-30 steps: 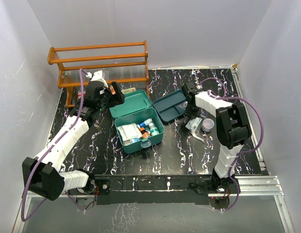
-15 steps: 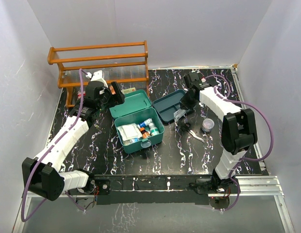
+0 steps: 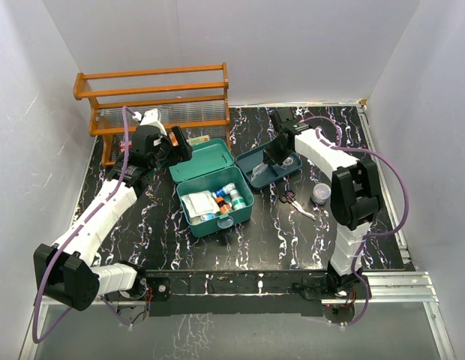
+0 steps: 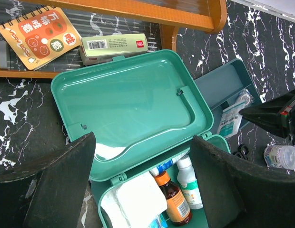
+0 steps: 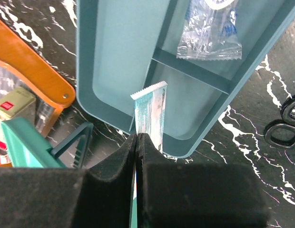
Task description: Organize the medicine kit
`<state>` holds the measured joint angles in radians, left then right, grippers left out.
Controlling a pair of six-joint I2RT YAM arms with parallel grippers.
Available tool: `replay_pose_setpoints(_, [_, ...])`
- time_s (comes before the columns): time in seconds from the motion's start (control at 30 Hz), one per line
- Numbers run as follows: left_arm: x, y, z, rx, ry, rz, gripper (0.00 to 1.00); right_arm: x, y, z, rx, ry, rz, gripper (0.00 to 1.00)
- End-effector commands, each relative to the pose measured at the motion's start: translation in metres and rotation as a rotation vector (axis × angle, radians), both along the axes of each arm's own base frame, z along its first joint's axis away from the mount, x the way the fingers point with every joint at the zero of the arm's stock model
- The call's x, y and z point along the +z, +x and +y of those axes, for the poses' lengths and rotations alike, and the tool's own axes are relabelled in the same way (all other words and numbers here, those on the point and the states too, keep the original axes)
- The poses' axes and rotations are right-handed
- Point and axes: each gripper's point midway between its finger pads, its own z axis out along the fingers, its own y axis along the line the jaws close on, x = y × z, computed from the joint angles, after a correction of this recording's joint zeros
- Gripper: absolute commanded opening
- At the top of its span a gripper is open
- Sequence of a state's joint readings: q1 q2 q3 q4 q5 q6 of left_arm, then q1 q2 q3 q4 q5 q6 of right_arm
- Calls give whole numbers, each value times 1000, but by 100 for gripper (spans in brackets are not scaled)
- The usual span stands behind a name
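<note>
"Teal-green medicine kit (image 3: 215,189), where is it?" asks the first voice.

"It is in the middle of the black marbled table (image 3: 247,240), with its lid thrown open toward the wooden rack (image 3: 154,94). Inside are small bottles (image 4: 175,202) and white gauze (image 4: 133,204)."

"And the left gripper (image 4: 142,183)?"

"It hovers over the open lid with its fingers spread wide, gripping nothing. Beyond the lid lie a spiral notebook (image 4: 35,34) and a pale carton (image 4: 114,46)."

"The right gripper (image 5: 138,137)?"

"It is pinched tight on a thin teal-and-white sachet (image 5: 151,114), which stands up from the pads. The sachet's serrated end is over one compartment of a darker blue tray (image 5: 114,61) just right of the kit. The tray's other compartment holds a clear plastic packet (image 5: 209,31)."

"Anything else nearby?"

"Scissors (image 3: 294,201) and a small clear pot (image 3: 320,194) lie on the table to the right."
</note>
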<state>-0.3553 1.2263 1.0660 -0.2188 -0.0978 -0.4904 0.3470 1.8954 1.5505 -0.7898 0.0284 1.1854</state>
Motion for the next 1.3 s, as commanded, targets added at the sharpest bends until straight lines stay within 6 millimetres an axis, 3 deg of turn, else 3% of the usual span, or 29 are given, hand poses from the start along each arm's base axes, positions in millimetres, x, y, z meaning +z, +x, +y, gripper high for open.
replay_pose_setpoints(0.0, [29,-2,7,16,-3,-67,79,7,4,-3,-56,-20,-11,0])
replay_pose_setpoints(0.5, [32,-2,8,17,-4,-73,79,-25,8,-27,-97,-193,40,0])
replay_pose_setpoints(0.8, [32,-3,8,17,-4,-71,79,-25,22,-3,-2,-123,-14,0])
replay_pose_setpoints(1.0, [33,-6,9,22,-4,-72,79,-7,30,9,42,-69,-79,29])
replay_pose_setpoints(1.13, [32,-6,11,27,-3,-71,79,10,39,13,130,-75,-171,37])
replay_pose_setpoints(1.27, [31,-6,10,26,-2,-70,80,17,39,15,246,-99,-242,37])
